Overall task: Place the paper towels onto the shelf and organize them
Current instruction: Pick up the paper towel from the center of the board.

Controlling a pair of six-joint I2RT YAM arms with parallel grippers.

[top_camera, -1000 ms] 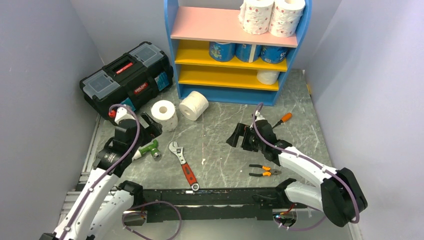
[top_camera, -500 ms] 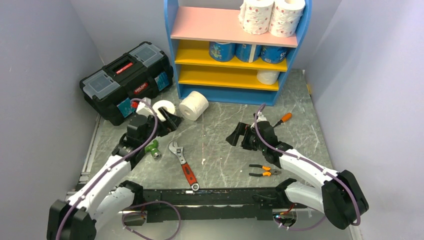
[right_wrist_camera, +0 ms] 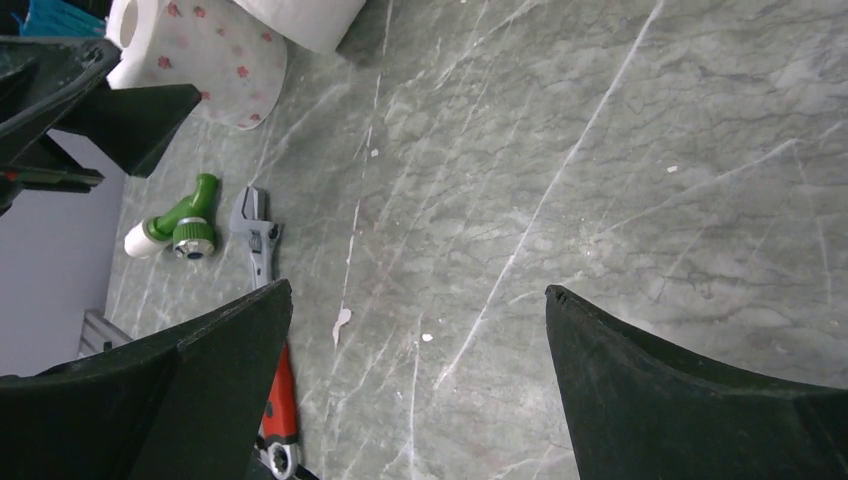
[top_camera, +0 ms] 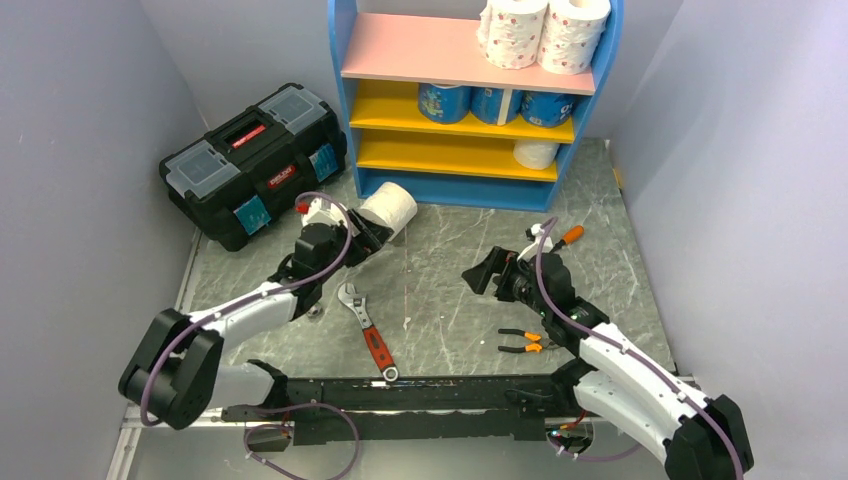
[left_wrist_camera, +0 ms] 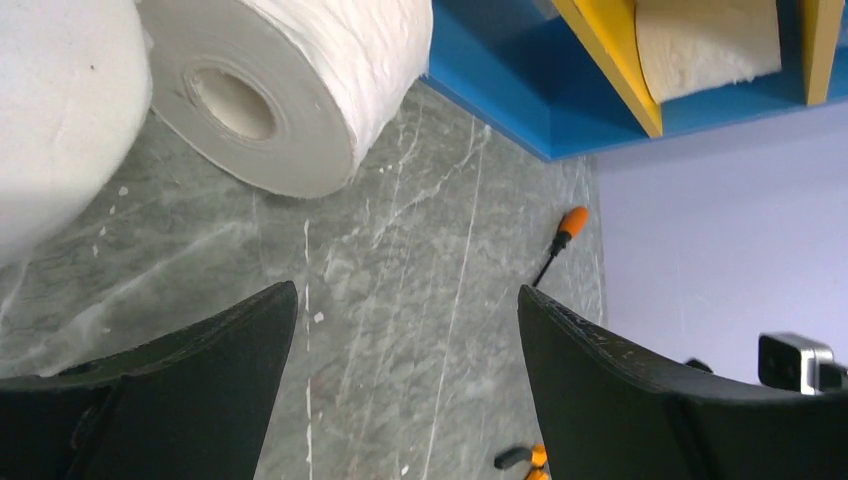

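The shelf [top_camera: 420, 50] stands at the back. Two pink-dotted rolls [top_camera: 545, 32] sit on its pink board, three blue-wrapped rolls [top_camera: 495, 103] on the upper yellow board and one plain roll [top_camera: 536, 153] on the lower one. A plain roll [top_camera: 390, 208] lies on its side on the table before the shelf, also in the left wrist view [left_wrist_camera: 300, 90]. A pink-dotted roll [right_wrist_camera: 215, 60] stands just left of it, mostly hidden under my left wrist in the top view. My left gripper [top_camera: 368, 235] is open and empty right beside both rolls. My right gripper [top_camera: 485, 275] is open and empty over bare table.
A black toolbox [top_camera: 250, 160] sits at the back left. A red-handled wrench [top_camera: 368, 330], a green tool [right_wrist_camera: 180, 225], orange pliers [top_camera: 528, 343] and an orange screwdriver [top_camera: 565, 238] lie on the grey marble table. Walls close in left and right.
My left arm has swung forward and right, from beside the toolbox up to the two rolls on the table. My right gripper has risen slightly.
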